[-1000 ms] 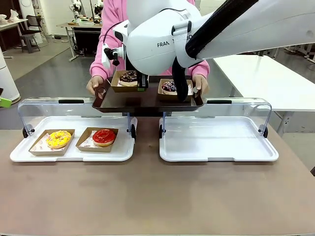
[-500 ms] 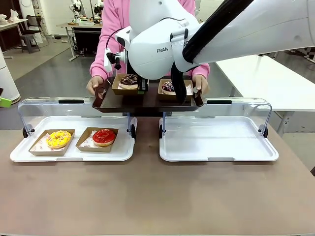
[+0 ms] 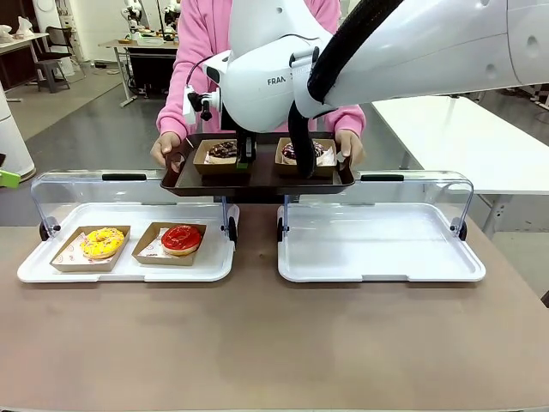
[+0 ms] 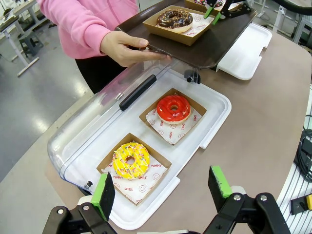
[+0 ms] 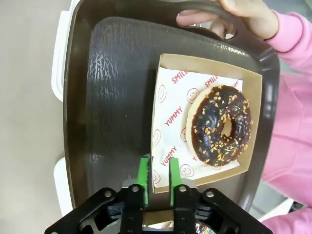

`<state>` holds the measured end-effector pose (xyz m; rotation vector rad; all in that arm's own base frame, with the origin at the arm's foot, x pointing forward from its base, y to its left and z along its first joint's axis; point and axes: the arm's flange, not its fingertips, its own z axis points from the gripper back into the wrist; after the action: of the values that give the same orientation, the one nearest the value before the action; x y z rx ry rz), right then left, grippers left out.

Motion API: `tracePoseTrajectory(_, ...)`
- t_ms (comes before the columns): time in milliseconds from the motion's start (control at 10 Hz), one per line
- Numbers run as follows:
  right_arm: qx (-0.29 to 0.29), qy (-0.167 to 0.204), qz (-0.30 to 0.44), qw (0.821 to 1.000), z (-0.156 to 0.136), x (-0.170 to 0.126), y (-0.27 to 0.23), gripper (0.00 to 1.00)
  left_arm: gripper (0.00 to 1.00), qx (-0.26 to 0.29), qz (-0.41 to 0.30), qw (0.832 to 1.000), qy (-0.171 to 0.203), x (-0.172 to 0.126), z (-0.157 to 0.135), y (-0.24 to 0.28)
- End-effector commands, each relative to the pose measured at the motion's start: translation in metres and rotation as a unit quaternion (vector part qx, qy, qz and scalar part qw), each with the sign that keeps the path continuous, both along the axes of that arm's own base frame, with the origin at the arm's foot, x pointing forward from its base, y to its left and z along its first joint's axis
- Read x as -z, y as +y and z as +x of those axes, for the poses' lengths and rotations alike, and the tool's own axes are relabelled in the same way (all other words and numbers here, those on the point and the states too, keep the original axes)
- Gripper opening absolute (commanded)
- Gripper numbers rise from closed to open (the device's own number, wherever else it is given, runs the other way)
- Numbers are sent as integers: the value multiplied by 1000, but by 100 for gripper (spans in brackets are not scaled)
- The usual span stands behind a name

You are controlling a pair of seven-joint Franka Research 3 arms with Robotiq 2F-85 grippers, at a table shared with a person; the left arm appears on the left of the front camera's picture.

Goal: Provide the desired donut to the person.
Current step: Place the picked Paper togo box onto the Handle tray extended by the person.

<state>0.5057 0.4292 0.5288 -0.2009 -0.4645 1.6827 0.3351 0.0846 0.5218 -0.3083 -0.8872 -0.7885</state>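
Observation:
A person in a pink hoodie (image 3: 199,51) stands at the far side and holds a dark brown serving tray (image 3: 257,178) with both hands. On its left half sits a cardboard carton with a chocolate donut (image 3: 224,150) (image 5: 219,126) with orange sprinkles. My right gripper (image 3: 246,157) (image 5: 158,168) is partly open at that carton's inner edge, down at the tray's surface. A second dark donut (image 3: 302,151) in its own carton lies on the tray's right half. My left gripper (image 4: 162,189) hangs open above the table's near left, holding nothing.
The left white tray (image 3: 129,268), its clear lid open, holds a yellow sprinkled donut (image 3: 103,243) and a red glazed donut (image 3: 181,239) in cartons. The right white tray (image 3: 382,251) is bare. My right arm (image 3: 386,43) spans the upper middle.
My right gripper has come down with the chocolate donut's carton, from above the serving tray to its surface. The person's hands and tray have stayed put.

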Motion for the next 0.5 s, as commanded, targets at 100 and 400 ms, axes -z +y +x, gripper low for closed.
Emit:
tracePoseTrajectory(100, -10, 13, 4, 1000, 0, -11, -3, 100, 100, 0, -7, 1000, 0, 0, 0, 1)
tracePoseTrajectory(400, -18, 26, 0, 1000, -1, -15, -3, 100, 100, 0, -7, 1000, 0, 0, 0, 1)
